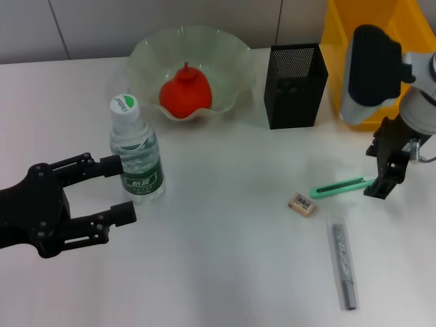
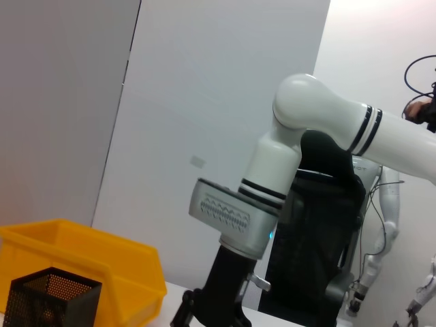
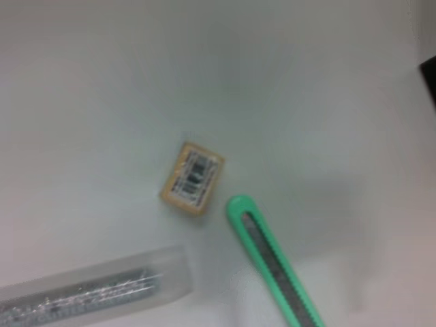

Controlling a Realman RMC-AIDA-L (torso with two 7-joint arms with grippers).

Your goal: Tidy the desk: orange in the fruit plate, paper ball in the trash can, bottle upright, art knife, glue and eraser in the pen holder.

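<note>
We see right gripper [image 1: 383, 178] open at one end of green art knife [image 1: 338, 186]; left gripper [image 1: 109, 190] spread beside upright bottle [image 1: 136, 152].

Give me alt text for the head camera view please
The right gripper is at one end of a green art knife on a white desk, near an eraser and glue stick. The left gripper, jaws open, flanks an upright bottle.
</note>
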